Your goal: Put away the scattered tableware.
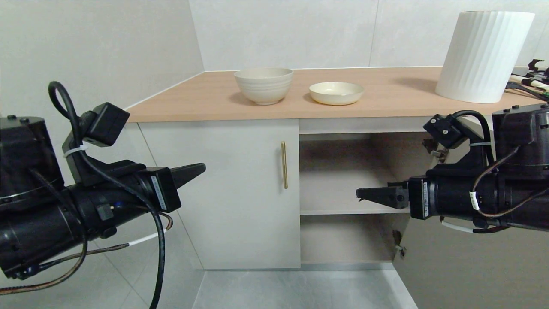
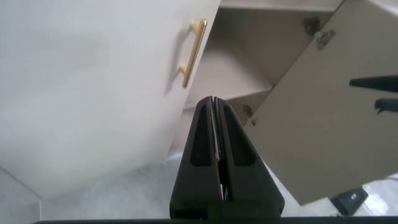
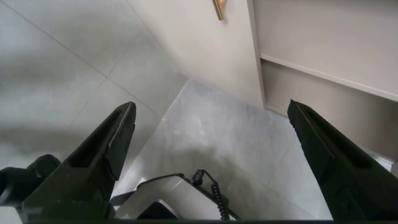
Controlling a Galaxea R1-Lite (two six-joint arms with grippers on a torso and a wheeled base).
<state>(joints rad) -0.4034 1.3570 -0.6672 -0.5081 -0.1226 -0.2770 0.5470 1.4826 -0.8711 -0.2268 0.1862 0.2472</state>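
Two pieces remain unstowed. Head view: a ribbed, matte cream bowl point(image 1: 263, 85) at 12 o'clock, with a shallow, smooth dish point(image 1: 336, 92) at its 3 o'clock, on the wood-grain counter point(image 1: 386, 98); the cupboard point(image 1: 343, 171) beneath stands open. Left wrist view: left claw point(image 2: 212, 102) pressed shut, empty. Right wrist view: right claw point(image 3: 211, 112) spread wide, empty.

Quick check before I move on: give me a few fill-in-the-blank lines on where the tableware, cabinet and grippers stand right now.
1. The bowl sits on the countertop, on the robot's ___ of the shallow dish.
2. The left gripper has its fingers ___.
3. The right gripper has its fingers ___.
4. The cabinet door with the brass handle is ___.
Missing words: left; shut; open; closed.
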